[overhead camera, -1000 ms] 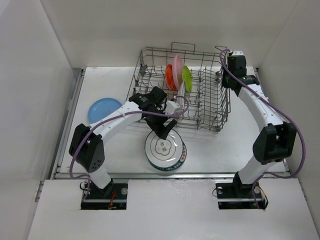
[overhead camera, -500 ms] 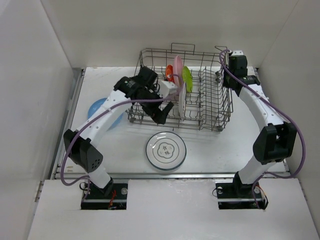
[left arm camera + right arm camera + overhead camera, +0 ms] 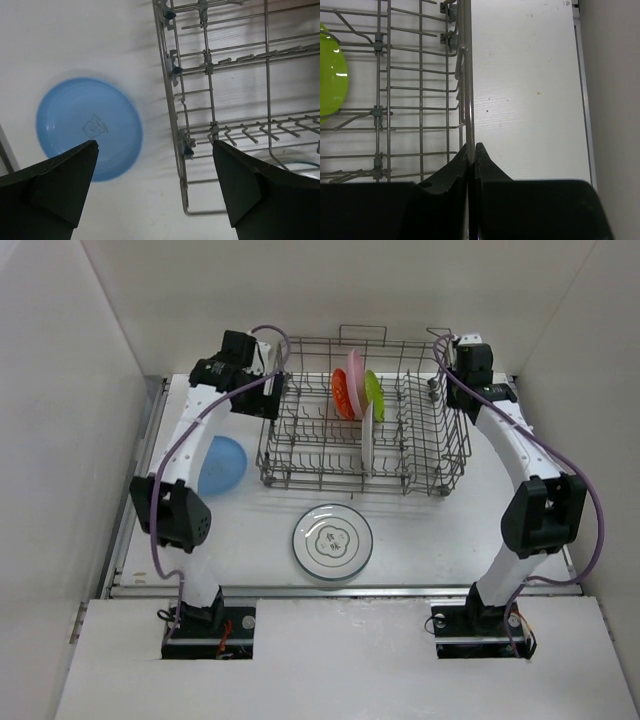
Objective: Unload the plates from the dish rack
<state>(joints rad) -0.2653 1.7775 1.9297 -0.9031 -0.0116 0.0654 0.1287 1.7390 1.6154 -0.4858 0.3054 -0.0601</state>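
white table (image 3: 250,530) | white walls (image 3: 60,390) | left gripper (image 3: 155,150) spread | right gripper (image 3: 471,148) clamping dish rack (image 3: 466,75)

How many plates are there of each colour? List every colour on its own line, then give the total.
Blue plate: 1
Pink plate: 1
Orange-red plate: 1
Lime-green plate: 1
White plates: 3, the two stacked flat white plates and the upright white plate
Total: 7
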